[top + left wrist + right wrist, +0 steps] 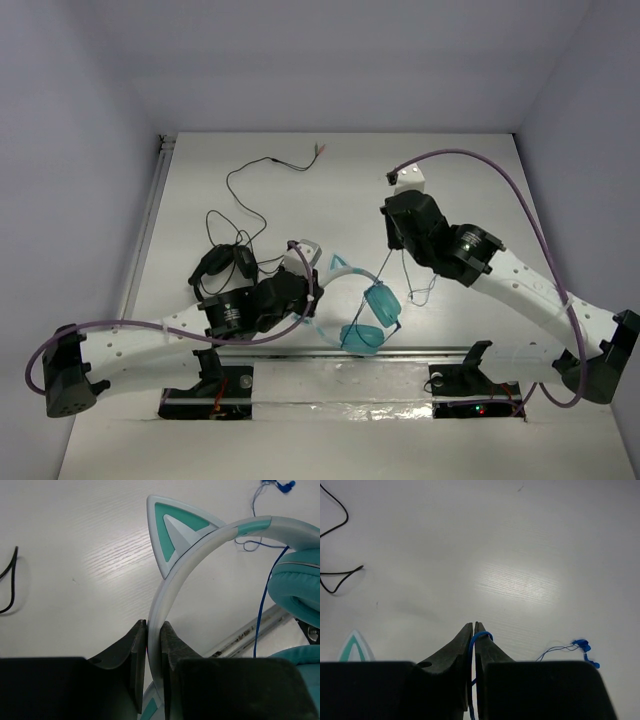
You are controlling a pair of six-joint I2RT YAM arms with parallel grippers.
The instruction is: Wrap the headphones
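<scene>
Mid-wrap: clamps pale cat-ear headband of the teal round-cup headphones at near-centre in the left gripper, pinches their thin dark blue cord in the right gripper to their far right; probably next needs carrying the cord round the band under tension.

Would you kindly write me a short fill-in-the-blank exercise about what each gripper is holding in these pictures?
1. The left gripper is shut on the ____ of the headphones.
2. The right gripper pinches the thin ____ cord.
3. The loose wire lying beyond the left arm is ____ with a reddish tip.

Missing words: headband; blue; black.
</scene>
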